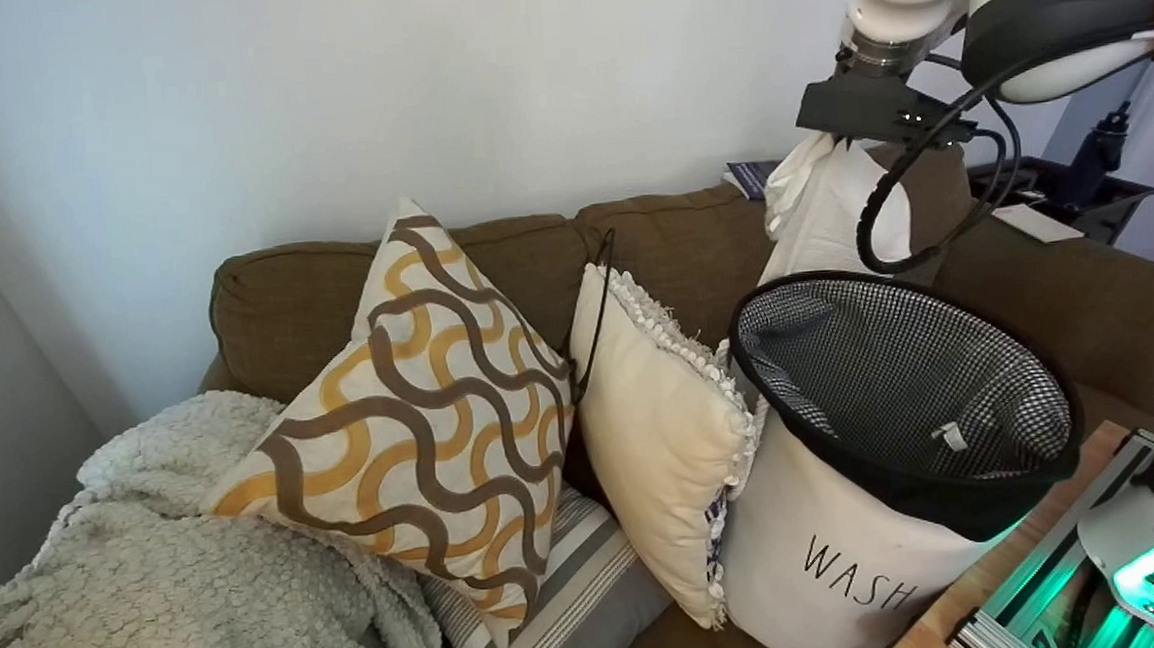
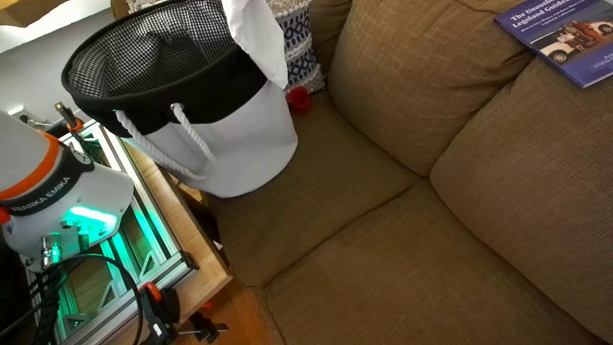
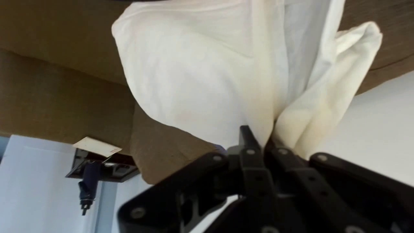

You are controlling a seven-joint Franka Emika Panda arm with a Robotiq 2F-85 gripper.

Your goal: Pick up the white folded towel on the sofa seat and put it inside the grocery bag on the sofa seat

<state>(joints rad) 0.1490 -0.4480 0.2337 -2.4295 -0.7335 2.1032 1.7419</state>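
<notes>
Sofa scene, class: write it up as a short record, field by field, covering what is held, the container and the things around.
Held item: white towel, hanging
Held by: end effector, closed on the towel
Container: WASH bag, standing on the sofa seat
Towel position: outside the bag; contact cannot be told
Pillows: wave-patterned pillow, cream fringed pillow, grey striped pillow
Blanket: fluffy blanket
Book: guidebook, lying on top of the backrest
Small item: red object near the bag

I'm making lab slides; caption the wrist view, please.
A black two-fingered gripper pinches a draped white cloth towel, a brown fabric sofa behind.
</notes>
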